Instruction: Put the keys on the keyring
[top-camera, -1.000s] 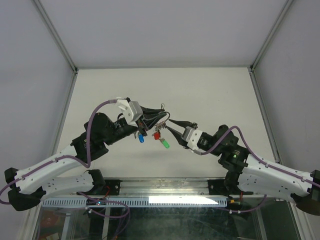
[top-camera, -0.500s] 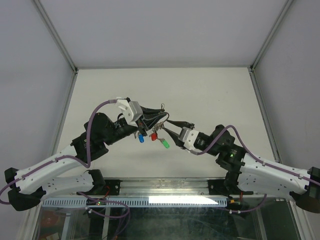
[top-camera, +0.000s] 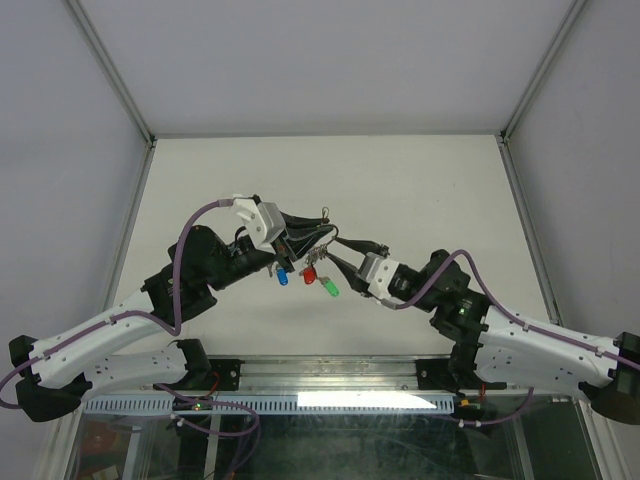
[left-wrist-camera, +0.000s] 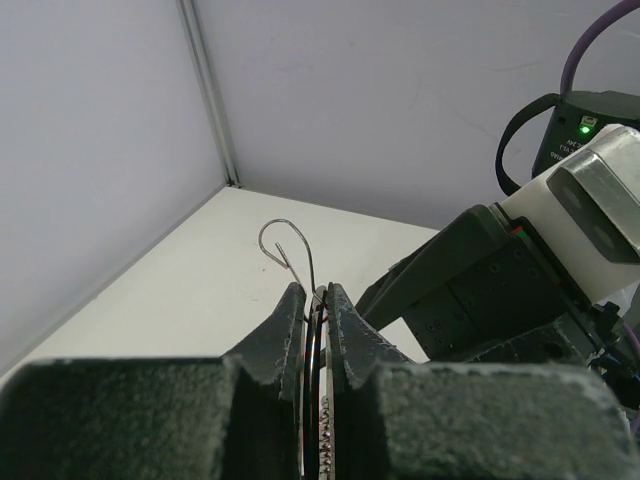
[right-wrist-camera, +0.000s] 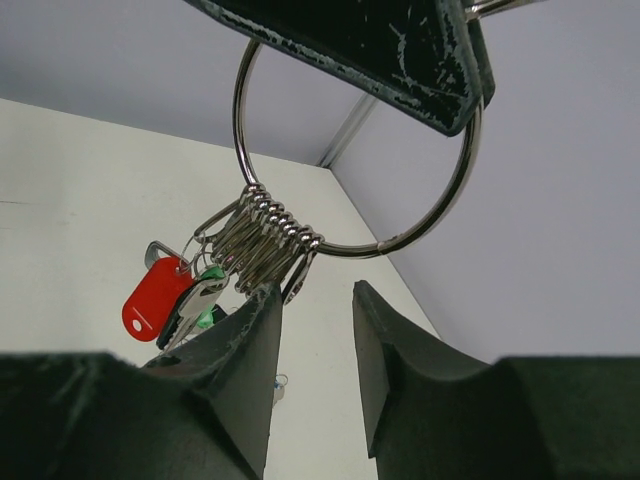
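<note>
The keyring (right-wrist-camera: 462, 180), a thin silver ring, hangs from my left gripper (left-wrist-camera: 316, 296), which is shut on its rim. A bunch of keys (right-wrist-camera: 255, 240) on small rings dangles from it, with a red cap (right-wrist-camera: 154, 299) and a green cap (right-wrist-camera: 207, 312) showing. From above, red (top-camera: 310, 273), green (top-camera: 329, 287) and blue (top-camera: 283, 276) caps sit under the left gripper (top-camera: 318, 232); I cannot tell whether the blue one hangs or lies on the table. My right gripper (right-wrist-camera: 315, 300) is open just below the ring, its left finger (right-wrist-camera: 255, 320) close against the bunch, holding nothing.
A bent wire hook (left-wrist-camera: 285, 243) sticks up past the left fingertips. The right arm's gripper body (left-wrist-camera: 500, 280) crowds the right of the left wrist view. Metal frame posts (top-camera: 120, 85) and grey walls bound the white table (top-camera: 400, 180).
The right gripper has slid a little left toward the hanging bunch and its jaws have spread wider. The red key has swung slightly. The left arm has held still.
</note>
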